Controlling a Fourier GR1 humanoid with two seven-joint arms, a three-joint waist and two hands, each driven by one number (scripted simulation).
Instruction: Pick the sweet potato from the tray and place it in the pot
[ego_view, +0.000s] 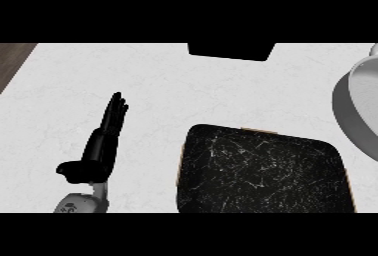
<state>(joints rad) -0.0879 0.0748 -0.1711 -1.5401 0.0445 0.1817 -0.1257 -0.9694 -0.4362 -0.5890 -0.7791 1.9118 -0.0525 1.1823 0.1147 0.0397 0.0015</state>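
Head view, looking steeply down on a white, faintly veined surface (184, 90).

Left hand (100, 152): at the view's left, resting. Its fingers (115, 112) are straight and pressed together, pointing toward the far edge, and its thumb juts out to the left. It holds nothing and touches no item. The grey wrist (80, 202) enters from the lower edge.

Tray (262, 170): dark, with pale scratch-like veining and a thin tan edge showing along its left and far sides. It lies at the lower middle to right, slightly skewed, and its near part is cut off by the lower edge. It is well apart from the left hand, with bare surface between them.

Pot (347, 112): grey and round, at the right edge, only partly in view. Its wall stands just beyond the tray's far right corner; whether the two touch cannot be told.

Sweet potato: cannot be made out anywhere in this view. The visible face of the tray shows only its own veining, and most of the pot's inside lies outside the frame.

Other items: a flat black shape (231, 50) at the far edge, middle, and a strip of brown wood (13, 57) at the far left corner.
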